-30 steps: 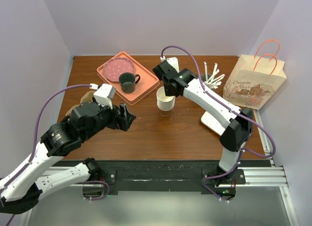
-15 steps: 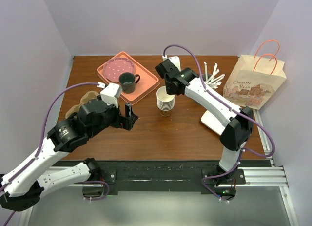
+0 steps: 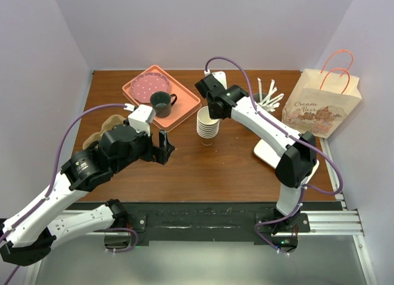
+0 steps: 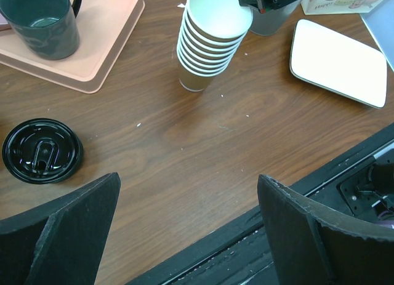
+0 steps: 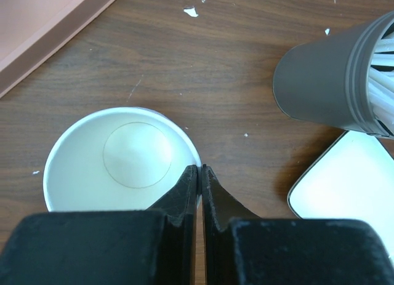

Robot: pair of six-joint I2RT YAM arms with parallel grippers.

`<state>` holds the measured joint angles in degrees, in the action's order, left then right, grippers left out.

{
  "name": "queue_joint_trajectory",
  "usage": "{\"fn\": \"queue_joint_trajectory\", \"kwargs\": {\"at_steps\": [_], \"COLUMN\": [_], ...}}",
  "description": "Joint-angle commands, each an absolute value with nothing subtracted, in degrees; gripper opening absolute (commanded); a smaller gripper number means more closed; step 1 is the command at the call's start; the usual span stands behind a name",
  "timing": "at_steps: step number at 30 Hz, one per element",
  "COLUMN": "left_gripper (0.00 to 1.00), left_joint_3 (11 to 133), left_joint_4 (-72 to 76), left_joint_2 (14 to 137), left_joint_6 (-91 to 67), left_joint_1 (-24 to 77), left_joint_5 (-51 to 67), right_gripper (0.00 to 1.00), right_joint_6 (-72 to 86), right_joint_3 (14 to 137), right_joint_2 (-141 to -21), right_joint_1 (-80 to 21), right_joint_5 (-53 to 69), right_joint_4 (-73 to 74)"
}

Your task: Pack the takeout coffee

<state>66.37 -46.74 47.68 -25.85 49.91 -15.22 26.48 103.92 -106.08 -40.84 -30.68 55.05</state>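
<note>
- right gripper (image 5: 200, 169) is clenched on the rim of the top white cup (image 5: 123, 159), one finger inside and one outside. biggest worry: the cups look tightly nested, so a lift could drag up the whole stack of white paper cups (image 3: 208, 128) or tip it over.
- next worry: that is a thin paper rim in a narrow pinch. it could crease or slide out, and the cup would drop onto the table (image 3: 234, 165).
- this cup is not the takeout coffee, either. the black sip lid (image 4: 42, 151) sits on the wood near my left gripper (image 4: 188, 180), which hangs wide open with nothing in it. from straight above i can't tell whether a brown cup stands under that lid.
- the paper bag (image 3: 320, 103) stands at the far right, well apart from the lid. a carry there has to cross the stack, so a low pass could clip it.
- smallest worry: the grey holder (image 5: 332, 82) stands just beside the stack, and a swing of my right wrist could brush it.
</note>
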Motion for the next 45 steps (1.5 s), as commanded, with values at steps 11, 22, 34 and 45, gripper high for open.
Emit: {"fn": "queue_joint_trajectory", "kwargs": {"at_steps": [11, 22, 34, 45], "left_gripper": [0.99, 0.99, 0.98, 0.98], "left_joint_3": [66.27, 66.53, 67.24, 66.71], "left_joint_4": [-43.59, -43.68, -43.77, -43.07], "left_joint_2": [48.51, 48.51, 50.10, 50.01], "left_joint_6": [-25.14, -26.19, -26.46, -27.86], "left_joint_1": [50.01, 50.01, 50.01, 50.01], "left_joint_5": [-15.21, -14.15, -13.36, -13.36], "right_gripper": [0.00, 0.00, 0.00, 0.00], "right_joint_6": [26.63, 28.82, 31.73, 33.75], "right_joint_3": [110.57, 99.44, 86.49, 96.93], "right_joint_2": [-104.15, -98.01, -87.98, -88.77], "right_joint_1": [-40.69, -36.04, -30.67, -29.44], "right_joint_5": [-31.73, -26.83, -14.68, -17.66], "right_joint_4": [55.11, 47.84, 35.33, 43.67]}}
